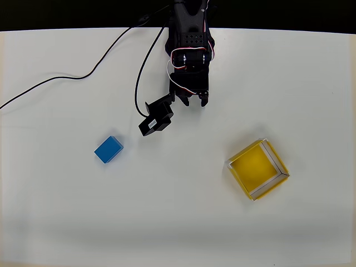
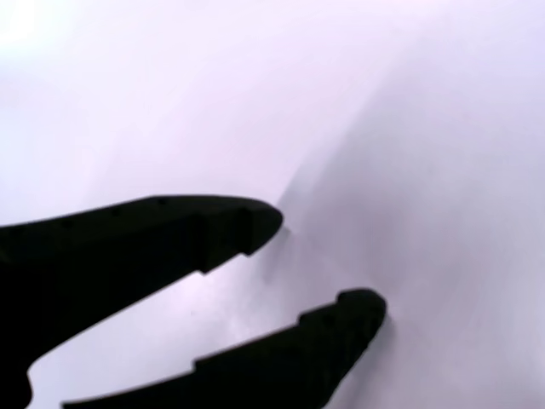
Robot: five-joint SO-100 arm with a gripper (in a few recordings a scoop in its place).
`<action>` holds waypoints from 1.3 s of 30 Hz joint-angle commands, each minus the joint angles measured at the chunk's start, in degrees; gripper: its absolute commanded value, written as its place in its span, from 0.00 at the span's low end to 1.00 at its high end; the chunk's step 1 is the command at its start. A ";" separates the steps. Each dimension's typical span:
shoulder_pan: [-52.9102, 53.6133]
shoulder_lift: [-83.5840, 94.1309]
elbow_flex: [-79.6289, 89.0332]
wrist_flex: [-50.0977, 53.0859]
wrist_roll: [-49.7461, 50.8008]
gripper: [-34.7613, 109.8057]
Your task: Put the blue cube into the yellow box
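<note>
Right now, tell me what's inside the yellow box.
Nothing: the overhead view shows the box's bare yellow floor, uncovered. The blue cube sits apart on the table, to the box's left. The claw hangs open near the table's top edge.

The arm is black all over, its boxy upper housing dotted with small holes. Red-and-white wires loop across its middle, and a thin black cable trails away. A black box with a white label sticks out sideways. The pincer has two dark, stepped fingers.
</note>
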 commanded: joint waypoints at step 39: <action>47.11 -79.37 -72.33 -24.96 -2.99 0.58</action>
